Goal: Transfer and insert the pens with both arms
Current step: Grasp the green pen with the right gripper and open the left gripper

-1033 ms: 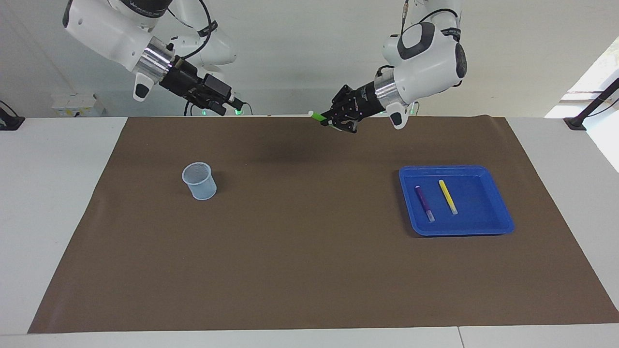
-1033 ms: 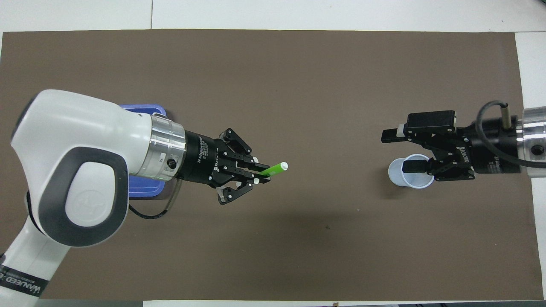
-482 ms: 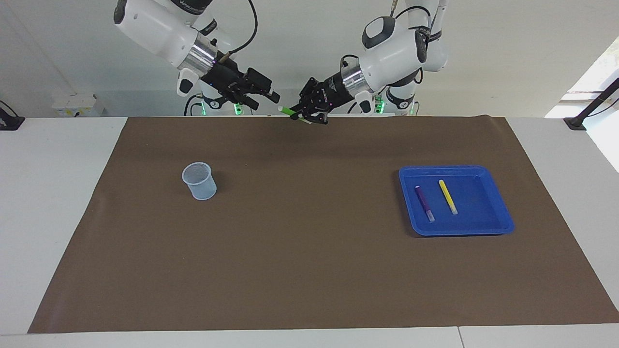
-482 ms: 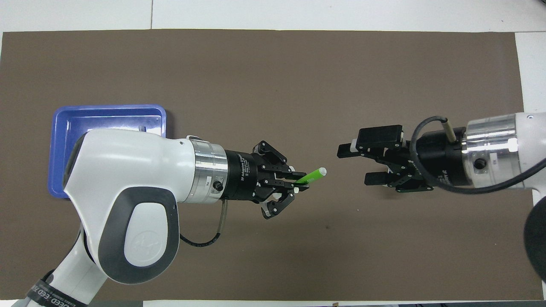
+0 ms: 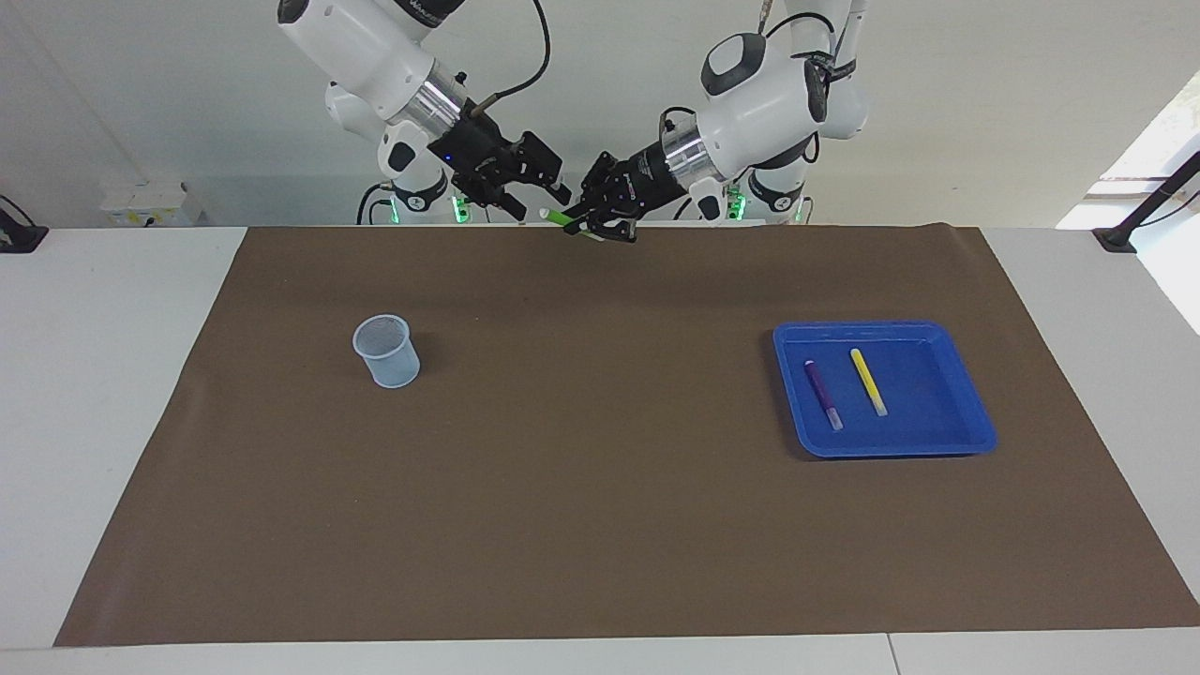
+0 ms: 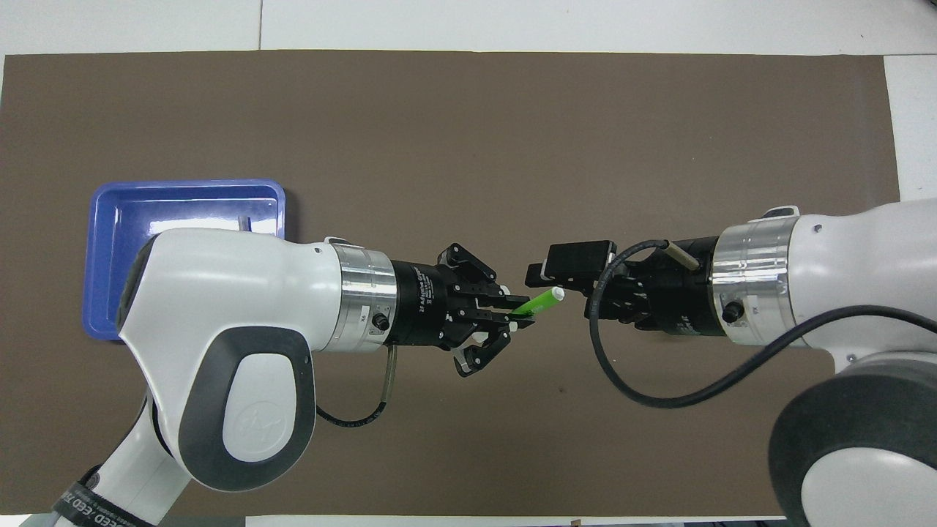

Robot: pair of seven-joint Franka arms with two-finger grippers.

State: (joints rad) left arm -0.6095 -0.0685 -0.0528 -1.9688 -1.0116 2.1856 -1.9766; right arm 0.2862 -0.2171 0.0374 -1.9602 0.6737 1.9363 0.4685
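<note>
Three pens listed. Green pen (image 5: pixel 561 217): raised over the middle of the counter, pinched by the left end effector (image 5: pixel 592 223), pale tip toward the right end effector (image 5: pixel 536 194), whose fingers look spread around that tip, not yet closed. Purple pen (image 5: pixel 823 394) and yellow pen (image 5: pixel 868 382): lying in the blue tray (image 5: pixel 975 431). Judged light, stiff, smooth and slippery; best gripped mid-barrel. Mesh cup (image 5: pixel 386 352) stands well apart.

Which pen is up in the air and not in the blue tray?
The green pen, gripped by the left tool. The purple pen and yellow pen lie in the tray.
</note>
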